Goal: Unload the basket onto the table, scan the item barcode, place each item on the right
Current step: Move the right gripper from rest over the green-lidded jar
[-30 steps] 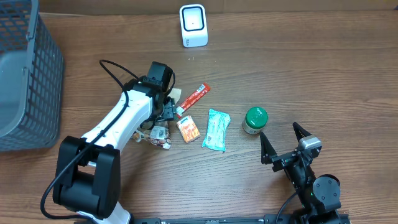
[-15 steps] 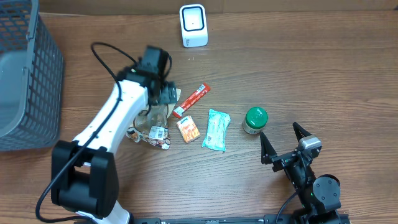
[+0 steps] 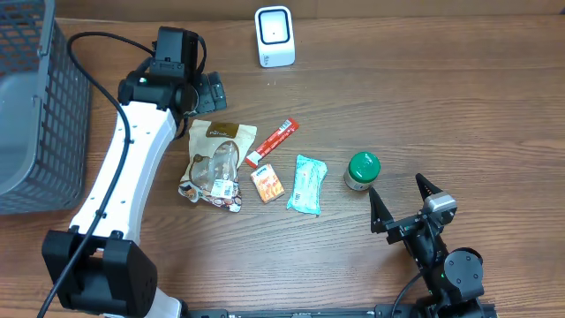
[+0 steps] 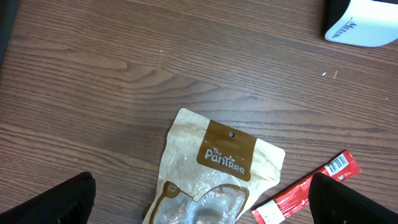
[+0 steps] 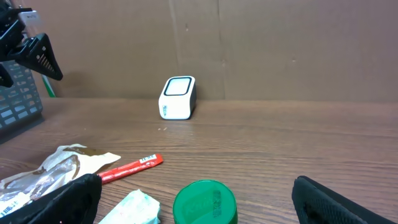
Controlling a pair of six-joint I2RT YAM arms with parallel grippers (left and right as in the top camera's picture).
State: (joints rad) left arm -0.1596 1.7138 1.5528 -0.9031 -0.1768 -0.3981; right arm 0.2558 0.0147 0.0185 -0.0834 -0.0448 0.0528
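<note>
From above, my left gripper (image 3: pixel 214 93) hangs wide and empty in the upper left of the frame. Just below it the snack bag (image 3: pixel 214 163) lies flat, down and left of the scanner (image 3: pixel 274 36) at top centre. My right gripper (image 3: pixel 395 187) sits lower right, spread wide and holding nothing, near the green jar (image 3: pixel 362 170).

Left wrist: the bag lies at bottom centre, clear of my fingers (image 4: pixel 59 202), and the scanner is in the upper right corner.

Right wrist: the jar is at bottom centre, the scanner stands mid-frame behind it, and the bag is at lower left.

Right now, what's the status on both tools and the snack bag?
Left tool open, empty, hovering past the snack bag top. Right tool open, parked. Bag flat on table, short of scanner. Red stick beside it.
</note>
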